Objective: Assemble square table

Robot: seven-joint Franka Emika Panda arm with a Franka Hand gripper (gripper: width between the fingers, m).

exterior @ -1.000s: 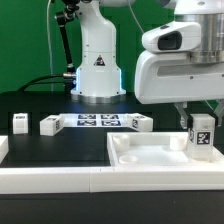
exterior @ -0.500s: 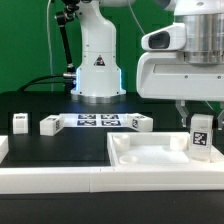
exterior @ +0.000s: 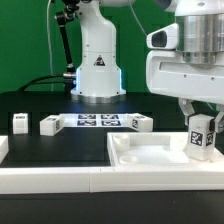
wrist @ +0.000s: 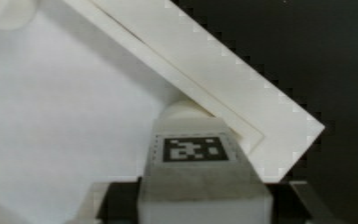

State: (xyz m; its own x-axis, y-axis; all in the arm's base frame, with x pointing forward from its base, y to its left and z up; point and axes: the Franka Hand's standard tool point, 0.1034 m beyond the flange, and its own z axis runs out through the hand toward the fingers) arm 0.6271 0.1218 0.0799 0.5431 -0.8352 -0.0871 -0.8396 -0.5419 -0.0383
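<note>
Currently the white plastic square slab with raised rim (exterior: 150, 152) lies near right; by its near right corner the two-finger gripper (exterior: 202, 118) is clamped on a small white tagged block leg (exterior: 203, 138). Best keep it upright, aligned, descending slowly.

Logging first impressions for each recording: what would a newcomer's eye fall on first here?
The pincer at the exterior view's right stands out first. It is closed on a tagged white leg, held upright over a corner of the square table slab. Next come three loose legs on the black surface, flanking the marker board.
</note>
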